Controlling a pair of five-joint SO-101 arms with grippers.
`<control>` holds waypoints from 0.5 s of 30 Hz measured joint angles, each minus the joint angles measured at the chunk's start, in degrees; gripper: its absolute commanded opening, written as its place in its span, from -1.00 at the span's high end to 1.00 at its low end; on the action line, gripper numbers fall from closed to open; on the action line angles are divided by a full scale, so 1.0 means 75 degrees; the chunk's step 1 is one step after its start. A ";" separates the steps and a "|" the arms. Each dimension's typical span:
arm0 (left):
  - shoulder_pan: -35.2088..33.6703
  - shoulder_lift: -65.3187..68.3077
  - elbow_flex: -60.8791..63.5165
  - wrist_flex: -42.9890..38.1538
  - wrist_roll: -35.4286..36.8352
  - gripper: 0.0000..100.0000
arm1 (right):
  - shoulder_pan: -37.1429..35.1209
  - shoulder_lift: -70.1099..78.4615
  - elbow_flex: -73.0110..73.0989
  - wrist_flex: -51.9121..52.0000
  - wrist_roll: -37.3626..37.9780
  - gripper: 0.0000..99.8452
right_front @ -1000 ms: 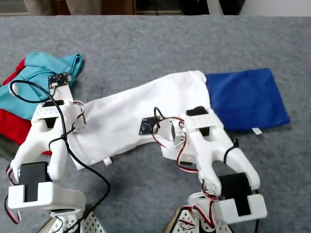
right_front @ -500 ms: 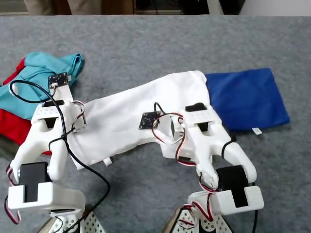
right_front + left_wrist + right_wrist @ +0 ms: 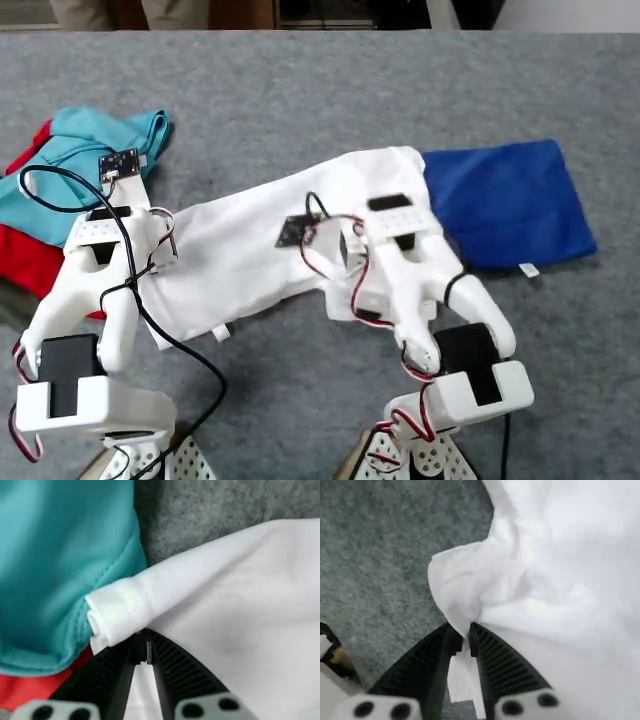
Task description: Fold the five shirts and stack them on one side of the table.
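A: While both arms are leaning out over the table (image 3: 300, 90), what is the left tool (image 3: 145, 642) holding?

B: Entry one, left tool: its jaws are clamping a rolled hem of the white shirt (image 3: 240, 250), with no gap showing between them. The roll is sitting against the edge of the teal shirt (image 3: 90, 140).

A: And the right tool (image 3: 465, 636)?

B: Entry two, right tool: its jaws are pinching together on a bunched fold at the white shirt's edge, with grey table showing just beside the fold.

A: Where is the white shirt lying?

B: Entry three, white shirt: it is lying spread across the middle of the table, slanting from the near left towards the far right. The left arm is resting over its left end, the right arm over its right half. Its far right end is touching the blue shirt (image 3: 505, 200).

A: The remaining stock?

B: Entry four, blue shirt: it is lying flat as a folded rectangle on the right side of the table. Entry five, teal shirt: it is lying crumpled at the left side, overlapping the red shirt (image 3: 25, 255). Entry six, red shirt: it is showing beneath and beside the teal one, at the table's left edge.
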 measured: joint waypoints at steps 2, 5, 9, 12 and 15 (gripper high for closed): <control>0.0000 0.0000 0.0000 0.0000 0.0000 0.96 | -0.0035 0.0012 -0.0610 0.0410 0.0000 0.99; 0.0000 0.0000 0.0000 0.0000 0.0000 0.96 | -0.0035 0.0316 -0.1629 0.0961 0.0000 0.99; 0.0000 0.0000 0.0000 0.0000 0.0000 0.96 | -0.0035 0.1137 -0.3223 0.1887 0.0082 0.99; 0.0000 0.0000 0.0000 0.0000 0.0000 0.96 | -0.0035 0.1829 -0.4536 0.2450 0.0246 0.99; 0.0000 0.0000 0.0000 0.0000 0.0000 0.96 | -0.0035 0.2544 -0.5990 0.2954 0.0492 0.99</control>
